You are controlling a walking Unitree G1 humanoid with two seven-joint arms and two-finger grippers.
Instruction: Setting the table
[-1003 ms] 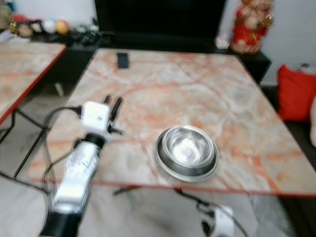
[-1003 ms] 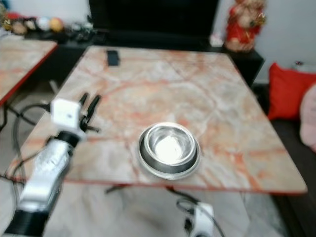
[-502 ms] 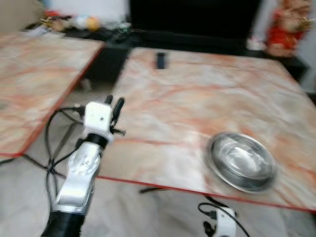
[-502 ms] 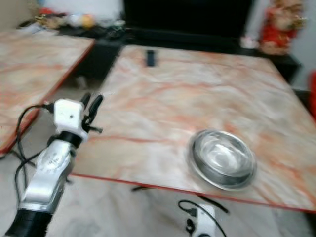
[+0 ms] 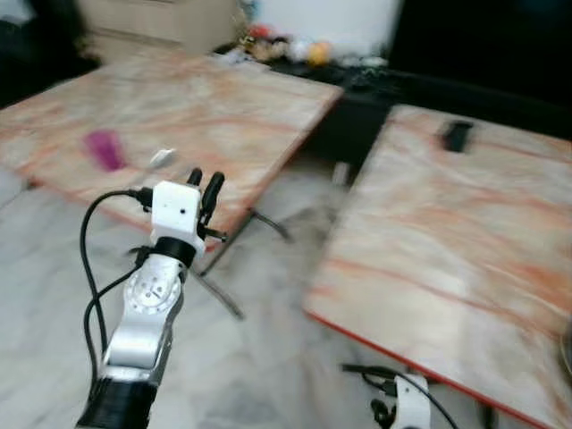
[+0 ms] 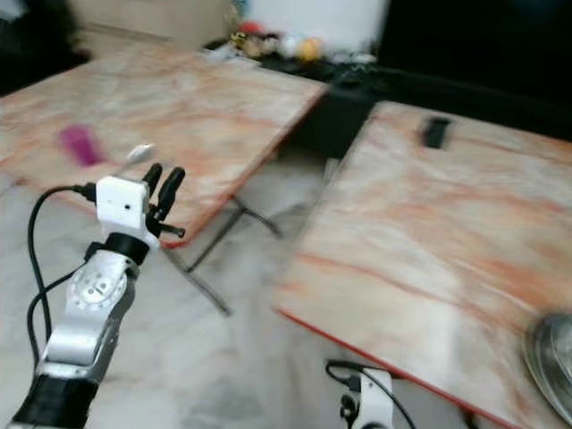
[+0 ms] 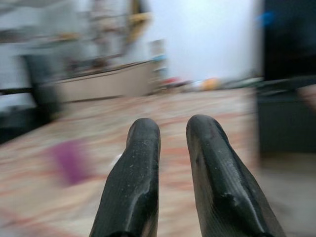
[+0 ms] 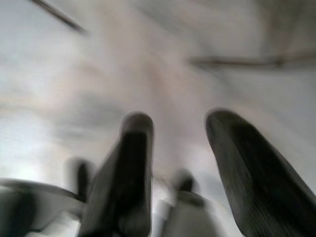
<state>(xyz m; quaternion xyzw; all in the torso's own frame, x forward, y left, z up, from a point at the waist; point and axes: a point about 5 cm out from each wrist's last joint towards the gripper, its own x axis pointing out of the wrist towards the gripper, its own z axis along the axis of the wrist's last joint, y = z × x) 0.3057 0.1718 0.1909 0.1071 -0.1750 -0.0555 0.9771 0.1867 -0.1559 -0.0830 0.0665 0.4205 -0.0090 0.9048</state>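
2 marble-patterned tables stand apart with bare floor (image 5: 268,295) between them; the left table (image 5: 206,107) carries a purple item (image 5: 105,148) and a small white item (image 5: 161,158) near its near edge, both too blurred to identify; the right table (image 6: 429,232) carries a dark flat item (image 6: 435,132) at its far side and a steel bowl (image 6: 552,357) at the frame's right edge, near the table's near edge. The left gripper (image 5: 204,183) is raised in front of the robot, over the floor just short of the left table, its fingers (image 7: 138,182) slightly parted and holding nothing; the right gripper (image 8: 182,163) hangs low over the floor, fingers apart and empty. The step in hand appears to be an approach to the left table to fetch 1 of the 2 small items; judged from the blur, the robot should settle squarely before that table's near edge and let the view steady before reaching; the fingers would need to spread wider than the purple item, then descend straight over it.
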